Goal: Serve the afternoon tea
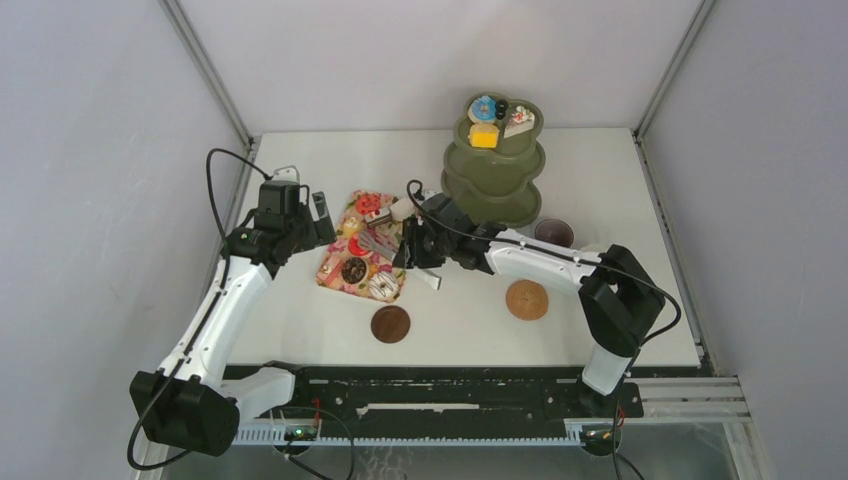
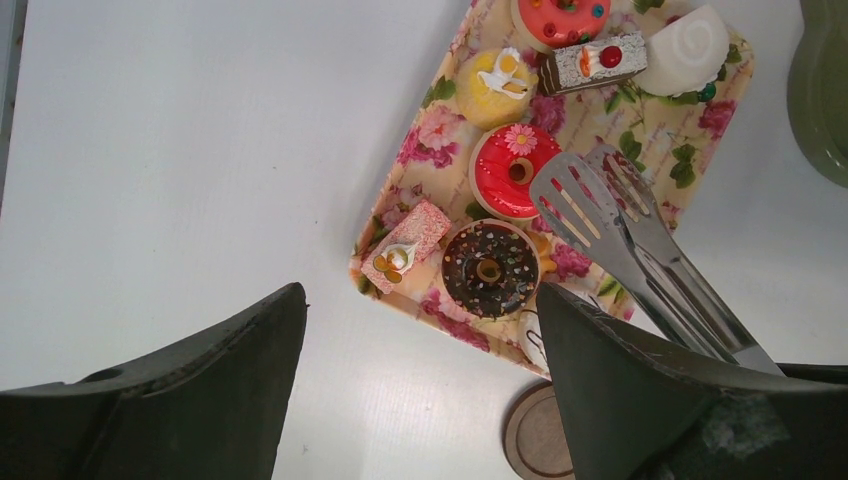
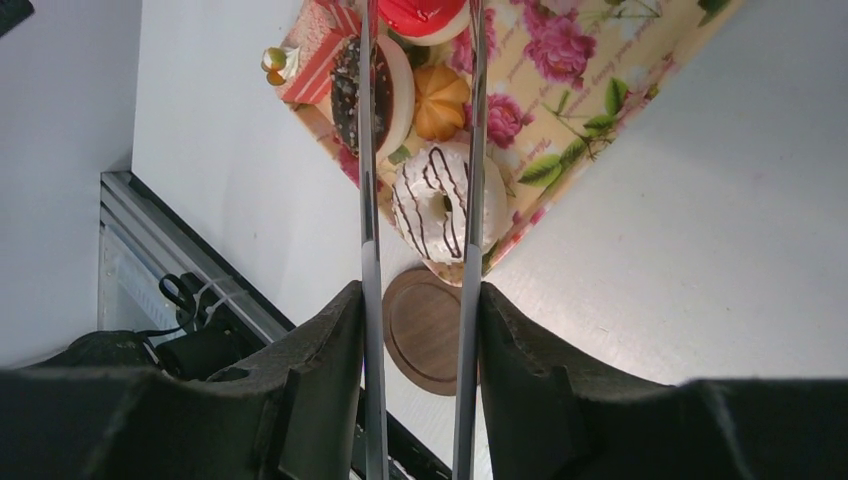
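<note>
AFTERNOON TEA, MID-SERVICE: The right pincer (image 3: 420, 295) is partly open around steel tongs (image 3: 366, 150), one arm against each finger, the arms held apart over the floral tray (image 2: 585, 115) ahead of it. The tool probably spares the small toy pastries a direct pinch. A white striped donut (image 3: 445, 200) lies just below the tongs; the red-iced donut (image 2: 512, 172) and chocolate donut (image 2: 490, 268) sit near their tips. The left pincer (image 2: 420, 295) hangs wide open and empty above the table (image 2: 180, 150), the tray ahead to its right, apparently keeping clear. Beyond the right pincer stands the green tiered stand (image 1: 495, 170), pastries on its top tier, with a mauve mug (image 1: 553, 232) beside it.
</note>
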You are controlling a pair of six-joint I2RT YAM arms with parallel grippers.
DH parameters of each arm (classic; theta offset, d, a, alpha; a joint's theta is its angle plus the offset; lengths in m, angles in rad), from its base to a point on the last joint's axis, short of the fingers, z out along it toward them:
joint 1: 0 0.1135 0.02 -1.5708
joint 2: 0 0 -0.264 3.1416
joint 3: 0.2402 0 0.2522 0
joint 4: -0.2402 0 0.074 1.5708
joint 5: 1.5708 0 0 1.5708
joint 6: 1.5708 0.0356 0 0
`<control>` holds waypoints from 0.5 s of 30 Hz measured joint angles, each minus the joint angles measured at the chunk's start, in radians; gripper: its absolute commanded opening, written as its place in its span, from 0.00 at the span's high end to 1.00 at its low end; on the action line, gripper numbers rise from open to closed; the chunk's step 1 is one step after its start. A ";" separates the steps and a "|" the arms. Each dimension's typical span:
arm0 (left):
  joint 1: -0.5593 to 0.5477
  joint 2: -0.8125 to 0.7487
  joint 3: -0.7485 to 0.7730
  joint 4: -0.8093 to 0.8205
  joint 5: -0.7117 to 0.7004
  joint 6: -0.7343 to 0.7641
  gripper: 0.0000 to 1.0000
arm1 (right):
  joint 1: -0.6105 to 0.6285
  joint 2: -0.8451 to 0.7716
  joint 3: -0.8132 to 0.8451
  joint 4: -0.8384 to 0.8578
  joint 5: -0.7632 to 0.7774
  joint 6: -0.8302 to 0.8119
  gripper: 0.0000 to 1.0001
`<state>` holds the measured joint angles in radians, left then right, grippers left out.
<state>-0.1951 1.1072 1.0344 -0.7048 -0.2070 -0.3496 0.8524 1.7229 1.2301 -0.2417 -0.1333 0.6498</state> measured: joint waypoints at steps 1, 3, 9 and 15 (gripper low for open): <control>0.000 0.000 0.000 0.000 0.000 0.000 0.11 | 0.000 0.003 0.005 0.000 0.000 0.002 0.50; 0.000 0.000 0.000 -0.001 0.000 0.001 0.11 | 0.000 0.009 0.011 0.002 0.001 0.004 0.49; 0.000 0.000 0.000 0.000 0.000 0.001 0.11 | 0.000 0.028 0.013 -0.003 0.013 0.008 0.49; 0.000 0.000 0.000 0.000 0.000 0.002 0.11 | 0.000 0.058 0.034 -0.017 0.019 0.007 0.49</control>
<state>-0.1951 1.1072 1.0344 -0.7052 -0.2070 -0.3481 0.8524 1.7813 1.2644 -0.2588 -0.1143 0.6571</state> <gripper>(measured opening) 0.894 0.510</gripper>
